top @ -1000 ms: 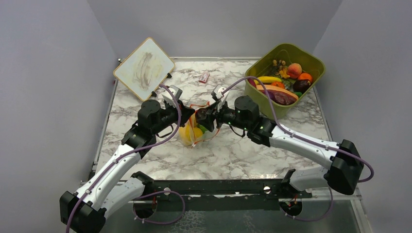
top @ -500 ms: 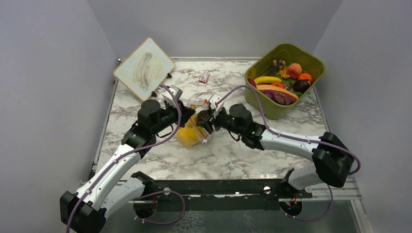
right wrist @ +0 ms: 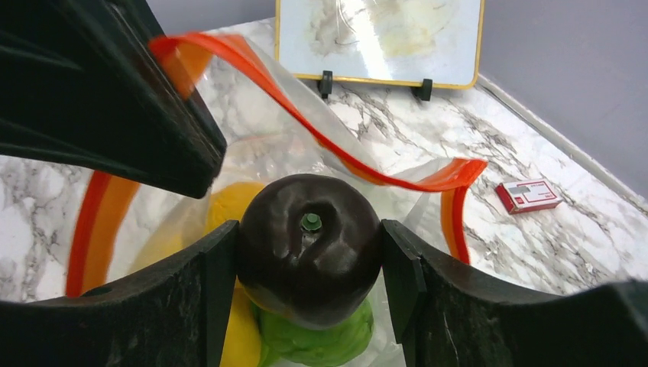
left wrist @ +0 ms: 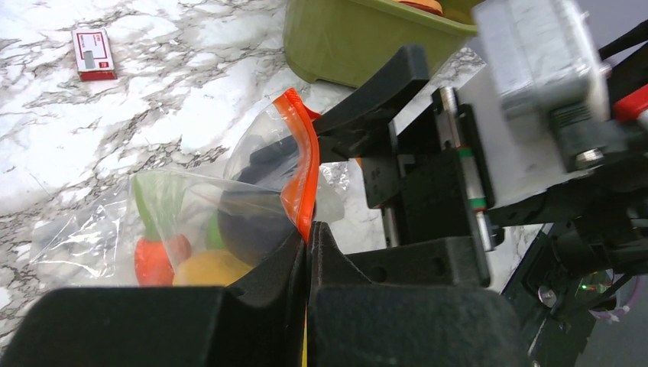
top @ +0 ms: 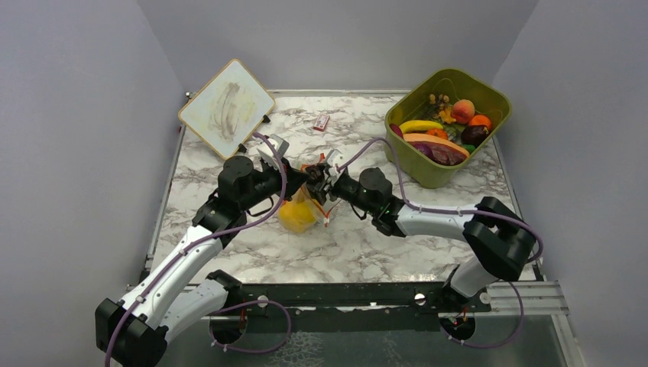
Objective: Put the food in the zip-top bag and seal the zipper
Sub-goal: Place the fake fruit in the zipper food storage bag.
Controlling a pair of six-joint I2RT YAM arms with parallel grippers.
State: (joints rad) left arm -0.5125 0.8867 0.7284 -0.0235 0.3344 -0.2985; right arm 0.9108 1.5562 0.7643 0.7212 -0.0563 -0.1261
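Observation:
The clear zip-top bag (top: 300, 214) lies mid-table with its mouth held up. My left gripper (left wrist: 307, 229) is shut on the orange-red zipper (left wrist: 302, 176) strip at the mouth edge. Inside the bag show yellow food (right wrist: 229, 202), green food (right wrist: 321, 340) and an orange-red piece (left wrist: 153, 260). My right gripper (right wrist: 308, 237) reaches into the open mouth, its pads opening on either side of a dark purple fruit (right wrist: 306, 267) with a green stem. From the top view, both grippers meet over the bag, left gripper (top: 304, 177) and right gripper (top: 324, 182) nearly touching.
An olive-green tub (top: 416, 164) with more toy fruits stands at the back right. A small whiteboard (top: 227, 107) leans at the back left. A red-white packet (top: 321, 121) lies on the marble behind the bag.
My right arm has reached further left, carrying the dark purple fruit into the bag's mouth. The left gripper has kept its hold on the zipper edge.

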